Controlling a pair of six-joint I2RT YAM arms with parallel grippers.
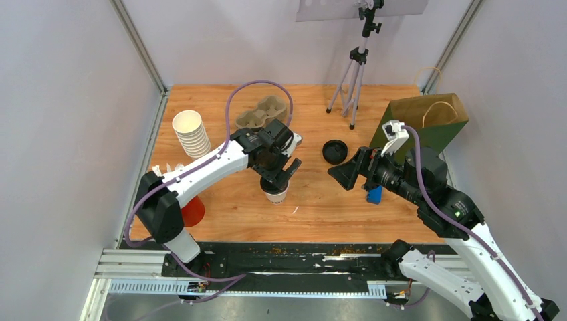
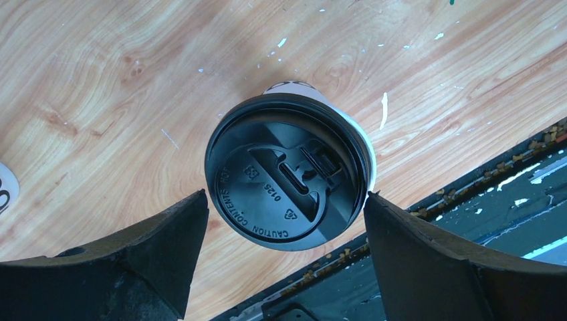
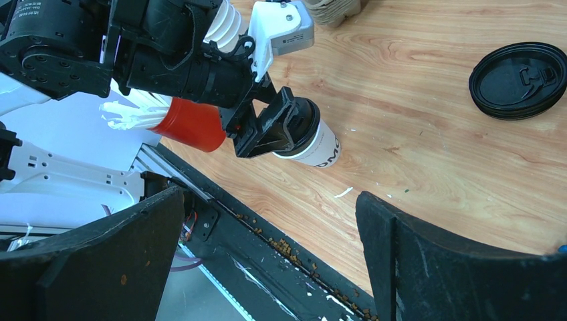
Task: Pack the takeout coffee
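A white-sided paper cup (image 1: 276,194) with a black lid (image 2: 289,180) stands upright on the wooden table near its front edge; it also shows in the right wrist view (image 3: 322,148). My left gripper (image 1: 277,175) is over it, open, its jaws standing on either side of the lid with the fingertips (image 2: 194,207) level with the rim and very close to it. In the right wrist view the left gripper (image 3: 267,130) straddles the cup's top. My right gripper (image 1: 342,175) is open and empty, hovering right of the cup (image 3: 271,194). The olive-green cup is out of view.
A cardboard cup carrier (image 1: 262,112) lies at the back. A stack of lidless white cups (image 1: 190,134) and a red cup of sticks (image 1: 192,210) stand at left. Loose black lids (image 1: 334,151) lie mid-table. A green paper bag (image 1: 428,120) and a tripod (image 1: 354,73) stand at back right.
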